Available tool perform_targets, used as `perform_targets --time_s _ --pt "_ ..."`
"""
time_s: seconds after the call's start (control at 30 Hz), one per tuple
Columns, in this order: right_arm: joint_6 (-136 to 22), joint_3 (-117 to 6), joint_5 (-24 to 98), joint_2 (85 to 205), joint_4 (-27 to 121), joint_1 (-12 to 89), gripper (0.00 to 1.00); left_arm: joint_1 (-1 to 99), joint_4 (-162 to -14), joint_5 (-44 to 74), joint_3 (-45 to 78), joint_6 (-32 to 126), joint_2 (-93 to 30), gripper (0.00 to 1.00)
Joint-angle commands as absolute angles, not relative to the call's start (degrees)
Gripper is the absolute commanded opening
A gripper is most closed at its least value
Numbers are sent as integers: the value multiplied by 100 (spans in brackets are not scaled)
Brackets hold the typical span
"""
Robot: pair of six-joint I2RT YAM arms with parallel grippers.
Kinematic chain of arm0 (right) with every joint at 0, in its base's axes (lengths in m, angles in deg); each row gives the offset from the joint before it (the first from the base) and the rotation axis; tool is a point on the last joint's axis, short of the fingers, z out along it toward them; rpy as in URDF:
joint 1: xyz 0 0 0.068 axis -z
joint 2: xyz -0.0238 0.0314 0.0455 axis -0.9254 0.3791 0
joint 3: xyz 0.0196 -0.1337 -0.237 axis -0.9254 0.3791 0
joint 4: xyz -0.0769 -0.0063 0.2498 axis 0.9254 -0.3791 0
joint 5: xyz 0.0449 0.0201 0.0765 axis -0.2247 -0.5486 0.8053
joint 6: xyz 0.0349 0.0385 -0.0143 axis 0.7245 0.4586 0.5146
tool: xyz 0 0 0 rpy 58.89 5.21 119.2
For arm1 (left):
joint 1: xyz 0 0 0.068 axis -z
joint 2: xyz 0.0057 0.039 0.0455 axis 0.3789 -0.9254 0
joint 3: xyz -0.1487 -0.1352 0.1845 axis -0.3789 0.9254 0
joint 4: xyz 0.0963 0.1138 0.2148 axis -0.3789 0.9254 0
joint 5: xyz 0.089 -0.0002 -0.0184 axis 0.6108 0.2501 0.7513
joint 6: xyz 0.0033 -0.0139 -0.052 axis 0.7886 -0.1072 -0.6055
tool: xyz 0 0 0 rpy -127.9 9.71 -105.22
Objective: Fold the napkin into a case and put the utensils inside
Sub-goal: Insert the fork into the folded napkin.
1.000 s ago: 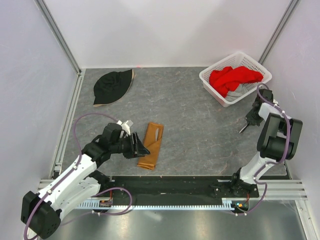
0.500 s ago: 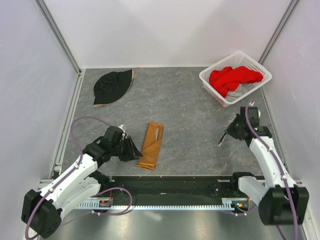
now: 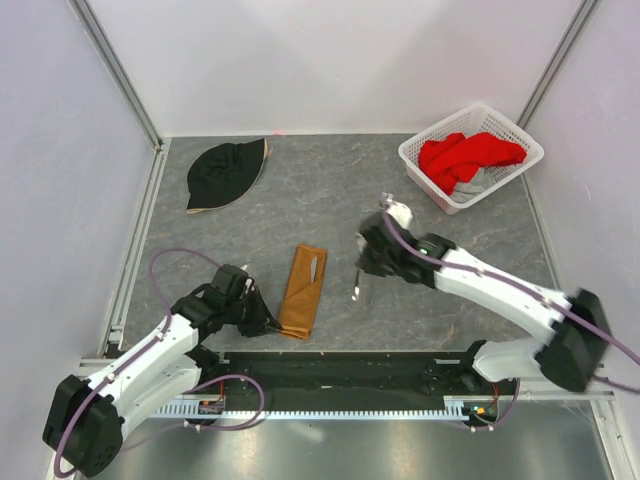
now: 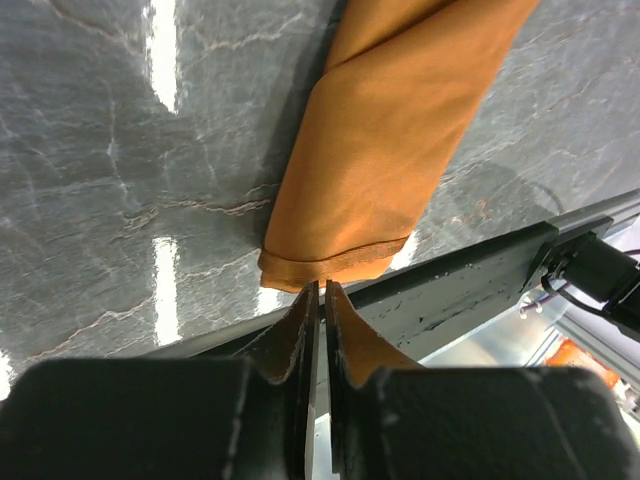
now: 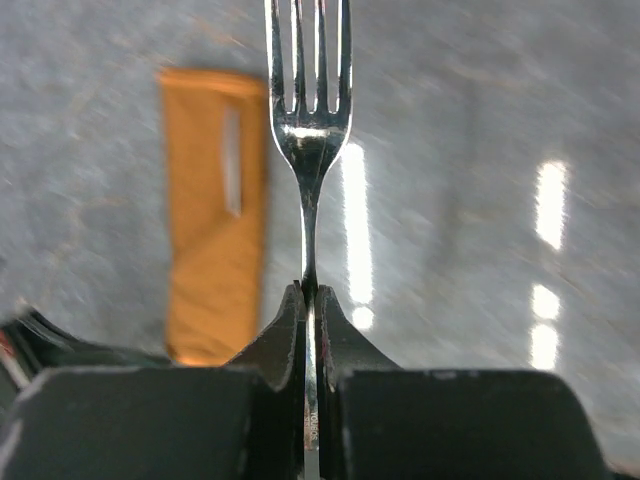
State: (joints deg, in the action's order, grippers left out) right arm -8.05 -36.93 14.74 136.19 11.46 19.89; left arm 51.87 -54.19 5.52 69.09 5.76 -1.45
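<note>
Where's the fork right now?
In the top view, the fork is clamped in the right gripper over the table, just right of the case.

Top: high and behind, looking down over whole table [image 3: 420, 200]. Wrists: close, low. Case [image 3: 302, 290] in all three.

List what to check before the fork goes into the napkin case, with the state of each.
1. Fork gripped by the right pincer: ok, handle clamped, prongs pointing ahead.
2. Case folded and lying flat: ok.
3. Knife in the case: ok, its blade shows at the far opening.
4. Left pincer holding the near end of the case steady: cannot tell; its tips sit almost together right at the hem.
5. Fork over the case opening: not ok; it hangs to the right of the case, clear of it.
</note>
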Motion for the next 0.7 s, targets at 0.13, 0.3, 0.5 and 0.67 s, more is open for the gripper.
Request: perform_targets --time_s 0.13,0.3,0.5,0.67 --pt "-1057 -5882 946 16585 2253 1710 0 5189 -5840 79 7023 347 -261 10" --pt "-1066 -6692 1026 17468 2332 1692 0 5189 -5876 16 6961 391 -102 10" --pt "-1067 -7097 1070 17943 2262 1657 0 5189 -5972 -10 7066 444 -699 6" --pt "-987 -7080 824 18093 2157 1446 0 5189 -6166 -36 7119 435 -902 6"
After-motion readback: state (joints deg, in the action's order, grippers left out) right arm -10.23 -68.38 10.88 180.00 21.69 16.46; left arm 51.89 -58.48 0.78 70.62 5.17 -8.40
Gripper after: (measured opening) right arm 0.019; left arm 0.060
